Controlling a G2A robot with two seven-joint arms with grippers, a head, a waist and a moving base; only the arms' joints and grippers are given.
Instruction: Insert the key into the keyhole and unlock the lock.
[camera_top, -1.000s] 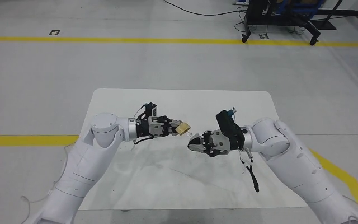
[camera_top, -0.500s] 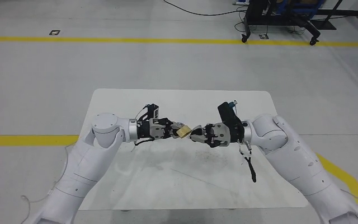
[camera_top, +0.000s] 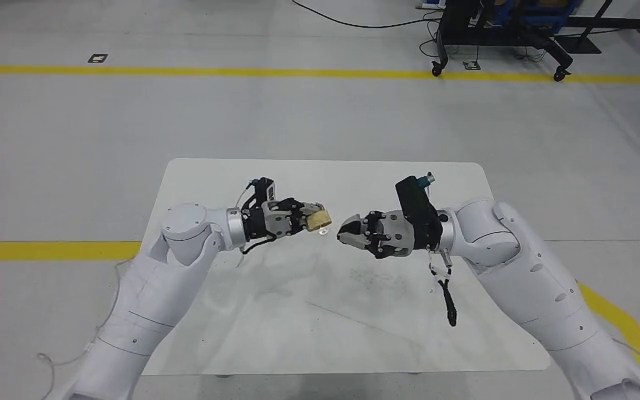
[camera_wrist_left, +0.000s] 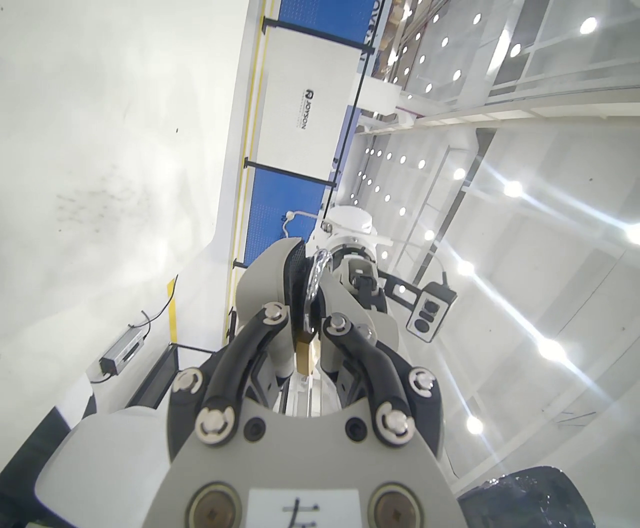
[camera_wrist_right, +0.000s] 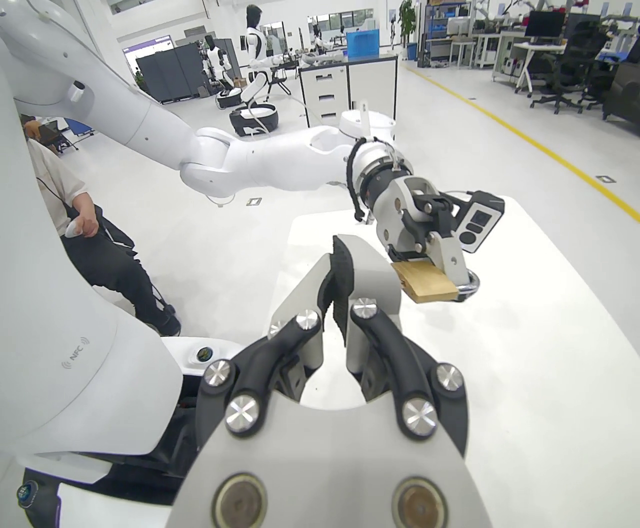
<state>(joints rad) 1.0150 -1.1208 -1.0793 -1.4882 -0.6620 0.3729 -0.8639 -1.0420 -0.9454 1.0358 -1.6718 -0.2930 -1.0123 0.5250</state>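
Observation:
A brass padlock (camera_top: 318, 218) with a silver shackle hangs above the middle of the white table (camera_top: 300, 340), and my left gripper (camera_top: 306, 216) is shut on it. In the left wrist view the shackle (camera_wrist_left: 320, 265) lies between the left gripper's (camera_wrist_left: 312, 272) fingers, with the brass body (camera_wrist_left: 304, 357) behind. My right gripper (camera_top: 345, 228) hovers a short gap to the right, pointing at the padlock, apart from it. In the right wrist view the right gripper (camera_wrist_right: 339, 272) has its black pads pressed together, no key shows between them, and the padlock (camera_wrist_right: 427, 286) lies just beyond.
A black strap (camera_top: 448, 305) dangles from the right forearm over the table's right part. The table's far edge (camera_top: 330, 162) lies behind both grippers. A black wheeled cart (camera_top: 500, 40) stands far back on the floor.
Half a second ago the right gripper's tip met the padlock. Now the two are apart: the left gripper has shifted the padlock slightly left and away, and the right gripper has risen slightly.

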